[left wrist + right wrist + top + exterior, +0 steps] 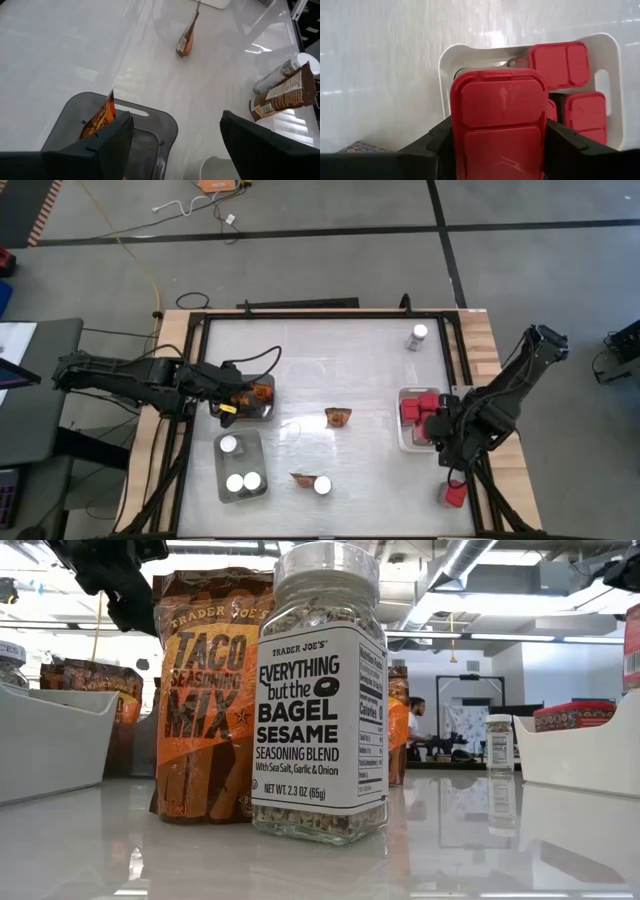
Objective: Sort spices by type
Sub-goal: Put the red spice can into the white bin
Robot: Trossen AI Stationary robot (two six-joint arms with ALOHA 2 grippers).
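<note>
Gleaming white table beneath ceiling lights, a seated person beyond.

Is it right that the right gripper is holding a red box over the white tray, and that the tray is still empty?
Not quite. The right gripper does hold a red box over the white tray, but the tray is not empty: the right wrist view shows other red boxes already lying in it. The high view agrees.

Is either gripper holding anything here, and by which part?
The right gripper holds a red box by its two sides, over the white tray. The left gripper is open, holding nothing.
</note>
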